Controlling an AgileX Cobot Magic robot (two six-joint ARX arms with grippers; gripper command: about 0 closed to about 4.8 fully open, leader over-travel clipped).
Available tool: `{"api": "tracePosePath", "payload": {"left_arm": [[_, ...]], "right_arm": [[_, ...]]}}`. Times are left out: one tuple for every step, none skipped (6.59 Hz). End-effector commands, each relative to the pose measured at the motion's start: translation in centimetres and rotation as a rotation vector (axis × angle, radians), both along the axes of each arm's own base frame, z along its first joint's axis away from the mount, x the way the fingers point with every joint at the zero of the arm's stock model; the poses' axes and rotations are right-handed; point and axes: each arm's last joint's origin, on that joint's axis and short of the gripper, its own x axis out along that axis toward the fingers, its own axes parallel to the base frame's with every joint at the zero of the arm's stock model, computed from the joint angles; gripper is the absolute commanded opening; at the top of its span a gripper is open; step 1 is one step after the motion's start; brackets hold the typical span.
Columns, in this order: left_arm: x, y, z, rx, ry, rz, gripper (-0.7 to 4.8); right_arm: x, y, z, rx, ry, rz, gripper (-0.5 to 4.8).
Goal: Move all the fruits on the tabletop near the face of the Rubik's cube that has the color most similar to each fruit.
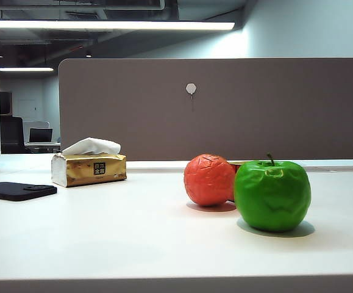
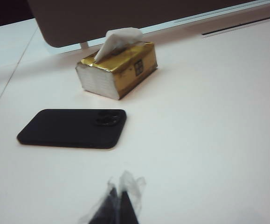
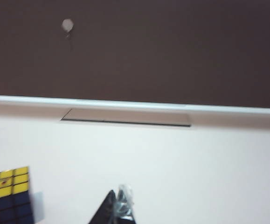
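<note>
In the outside view, the big green apple [image 1: 272, 195] sits closest, on the right part of the white tabletop [image 1: 103, 238]. It is shiny and dented, with a dark stem on top. Just behind it and a little to the left is the red-orange fruit [image 1: 209, 179] with wrinkly skin. The two fruits look like they touch or almost touch. A tiny bit of red peeks out between them, too hidden to tell what it is.

The left gripper [image 2: 116, 205] shows only its dark tips, close together with nothing between them, and some clear plastic on them. It hangs over bare table. A flat black phone [image 2: 74, 128] lies past it, and farther back stands the gold tissue box [image 2: 118, 70] with a white tissue sticking up.

The right gripper [image 3: 116, 210] also shows dark tips pressed close, holding nothing. Near it sits the Rubik's cube [image 3: 8, 195], with a yellow face and a dark blue face showing. Far back stands a brown divider wall [image 3: 172, 51]
</note>
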Motion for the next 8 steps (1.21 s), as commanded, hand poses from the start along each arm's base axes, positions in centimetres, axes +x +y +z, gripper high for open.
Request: {"api": "tracePosePath", "payload": {"left_arm": [[0.5, 1.3, 0.4, -0.074, -0.026, 0.083, -0.05], [0.5, 1.3, 0.4, -0.074, -0.026, 0.084, -0.05], [0.5, 1.5, 0.4, -0.074, -0.026, 0.097, -0.05], [0.7, 2.7, 0.6, -0.093, -0.048, 0.153, -0.05], [0.7, 2.8, 1.5, -0.133, -0.124, 0.040, -0.05], [0.7, 2.8, 1.5, -0.138, -0.130, 0.033, -0.05], [0.7, 2.6, 1.7, -0.172, -0.141, -0.010, -0.05], [0.7, 2.6, 1.8, -0.193, -0.147, -0.041, -0.05]], "right_arm": [[0.0, -0.5, 0.3, 0.014, -0.027, 0.102, -0.01], [0.0, -0.5, 0.3, 0.014, -0.026, 0.112, -0.01], [0.0, -0.5, 0.2, 0.025, -0.022, 0.116, -0.01], [0.0, -0.5, 0.2, 0.026, -0.016, 0.116, -0.01], [0.0, -0.5, 0.2, 0.026, -0.013, 0.115, 0.00], [0.0, -0.5, 0.2, 0.026, -0.013, 0.116, 0.00], [0.0, -0.5, 0.2, 0.026, -0.013, 0.116, -0.01], [0.0, -0.5, 0.2, 0.026, -0.013, 0.116, 0.00]]}}
